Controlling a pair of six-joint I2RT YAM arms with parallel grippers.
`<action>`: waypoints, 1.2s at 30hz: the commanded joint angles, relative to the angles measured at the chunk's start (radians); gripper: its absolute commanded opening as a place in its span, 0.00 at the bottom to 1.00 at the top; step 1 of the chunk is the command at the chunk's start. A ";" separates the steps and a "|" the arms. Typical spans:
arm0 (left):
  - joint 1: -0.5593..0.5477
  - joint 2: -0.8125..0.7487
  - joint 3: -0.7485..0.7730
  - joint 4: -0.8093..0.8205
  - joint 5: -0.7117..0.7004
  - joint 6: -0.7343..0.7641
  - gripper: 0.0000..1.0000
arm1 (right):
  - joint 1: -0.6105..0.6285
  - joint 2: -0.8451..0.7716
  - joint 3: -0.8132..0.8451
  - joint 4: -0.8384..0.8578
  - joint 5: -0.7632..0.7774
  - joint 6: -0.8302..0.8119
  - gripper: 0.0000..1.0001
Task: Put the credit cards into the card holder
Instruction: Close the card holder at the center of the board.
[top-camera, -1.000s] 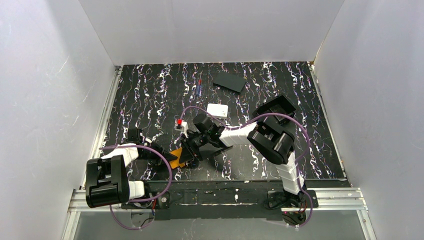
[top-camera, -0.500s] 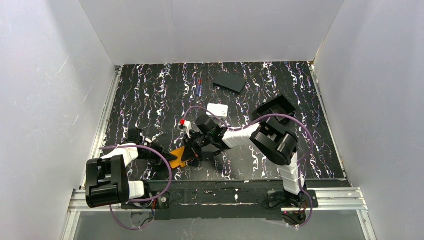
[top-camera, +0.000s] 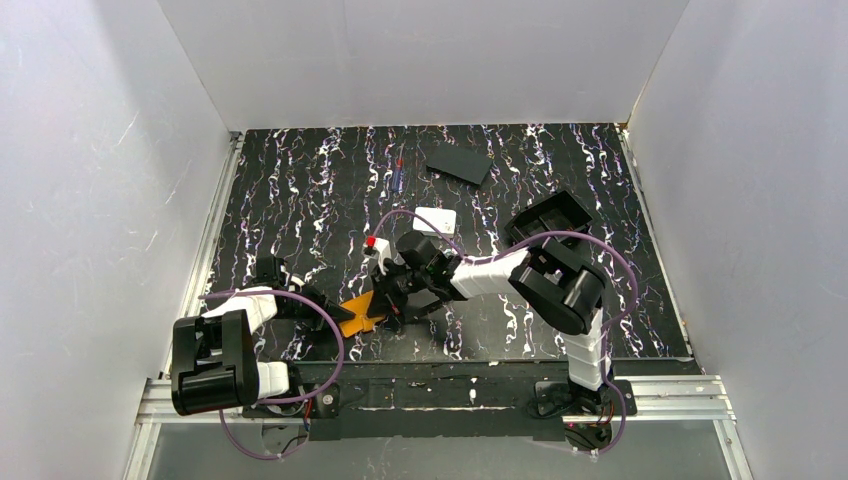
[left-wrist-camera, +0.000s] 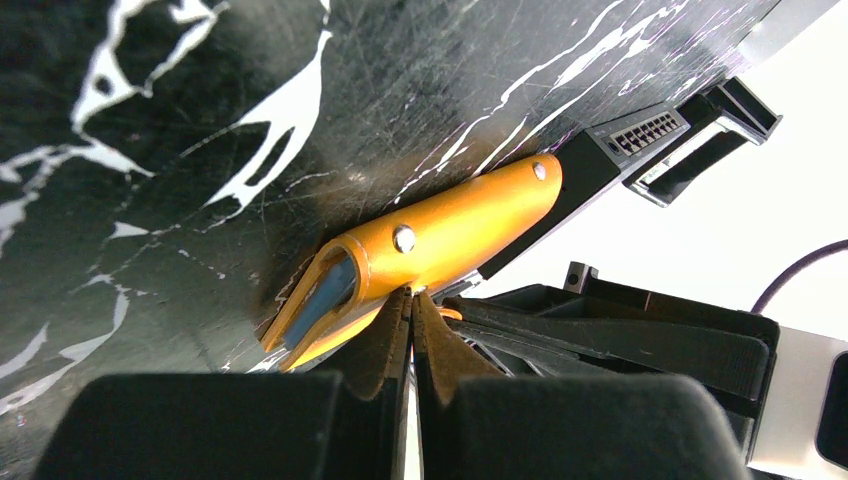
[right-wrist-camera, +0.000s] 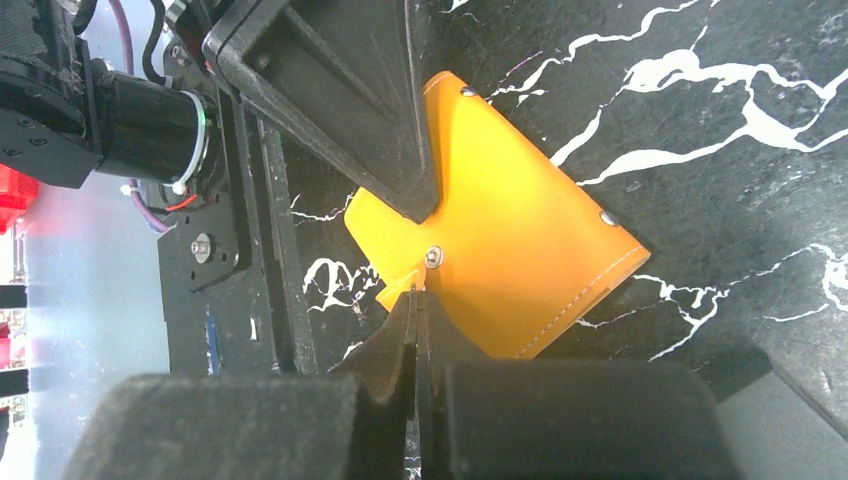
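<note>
Card holder (top-camera: 360, 313) on near desk (top-camera: 300, 180), long axis running gripper to gripper. Left gripper (left-wrist-camera: 410, 303) pressed together, pinching its left edge. Right gripper (right-wrist-camera: 417, 305) pressed together, apparently pinching clasp tab from right. Both arms equally near.

Orange card holder (top-camera: 358, 313) on black marbled table (top-camera: 300, 190)

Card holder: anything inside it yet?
Left wrist view shows the card holder edge-on: only pale blue-grey lining in its open end, no card visible. Deeper inside is hidden by the orange walls.
</note>
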 joint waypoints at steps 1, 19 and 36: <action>-0.007 0.021 -0.021 -0.029 -0.114 0.034 0.00 | -0.005 0.007 0.052 0.039 0.023 -0.005 0.01; -0.008 0.026 -0.022 -0.029 -0.113 0.033 0.00 | -0.002 0.068 0.112 -0.027 -0.003 -0.025 0.01; -0.007 0.027 -0.021 -0.030 -0.114 0.033 0.00 | 0.002 0.091 0.114 -0.009 -0.129 -0.048 0.01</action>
